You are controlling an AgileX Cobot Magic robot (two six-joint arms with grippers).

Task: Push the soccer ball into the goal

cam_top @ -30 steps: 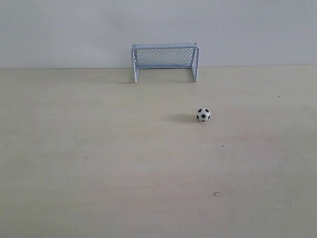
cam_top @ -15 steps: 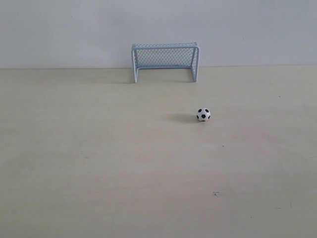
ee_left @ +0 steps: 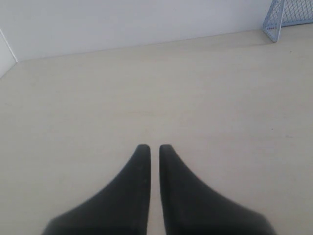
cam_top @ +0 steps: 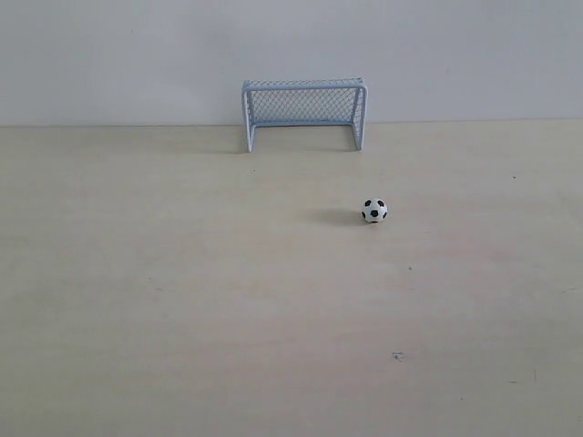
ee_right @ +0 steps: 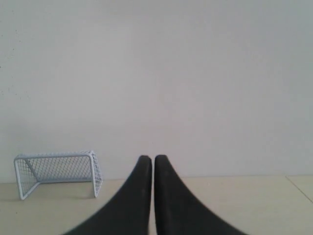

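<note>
Soccer ball (cam_top: 373,210) lies well apart from goal (cam_top: 304,113), beyond its right post.

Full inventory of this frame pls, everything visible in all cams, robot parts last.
goal: 1, pale blue-grey frame with mesh net, far edge of the table against the wall, mouth facing the exterior camera.
soccer ball: 1, white with black patches, on the table in front of the goal, just right of its right post, apart from it.
table: 1, pale wood.
wall: 1, white, behind the table.
left gripper: 1, black, fingers nearly together, holding nothing, left wrist view only.
right gripper: 1, black, fingers together, holding nothing, right wrist view only.
</note>
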